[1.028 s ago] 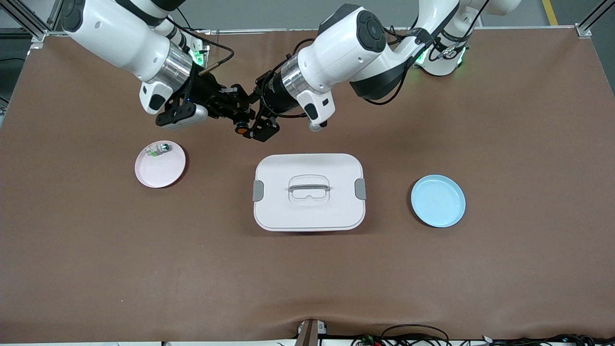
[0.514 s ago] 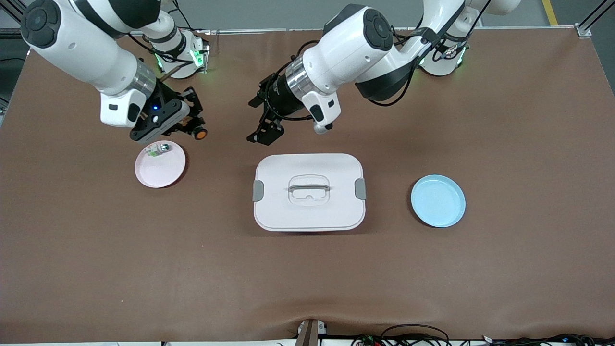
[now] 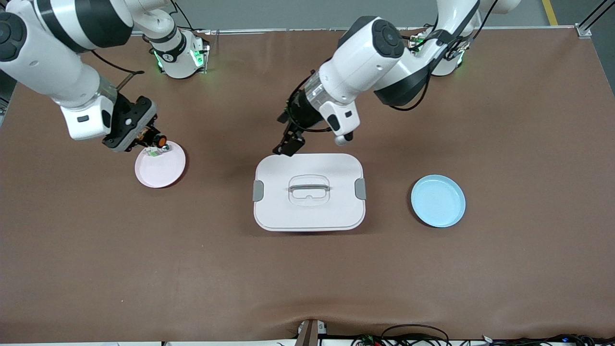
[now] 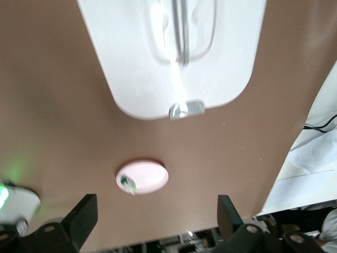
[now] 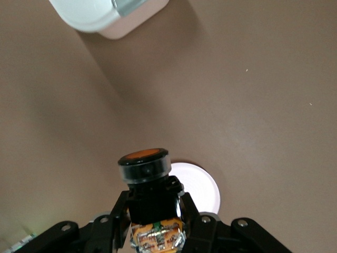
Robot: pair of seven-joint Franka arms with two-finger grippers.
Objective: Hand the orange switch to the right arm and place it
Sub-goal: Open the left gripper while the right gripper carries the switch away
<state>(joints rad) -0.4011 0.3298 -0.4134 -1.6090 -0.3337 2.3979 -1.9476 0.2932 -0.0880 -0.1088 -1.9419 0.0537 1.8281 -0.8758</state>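
My right gripper is shut on the orange switch and holds it over the rim of the pink plate, at the edge toward the arm bases. In the right wrist view the switch has a black body and a round orange cap. The fingers clamp its body, and the pink plate lies below. My left gripper is open and empty over the table, by the white box's edge. In the left wrist view its jaws stand wide apart.
A white lidded box with a handle sits mid-table. A small clear-white and green part lies on the pink plate and also shows in the left wrist view. A light blue plate lies toward the left arm's end.
The two grippers met at the switch, then parted. My right gripper carried the switch over to the pink plate. My left gripper stayed open and moved toward the white box.
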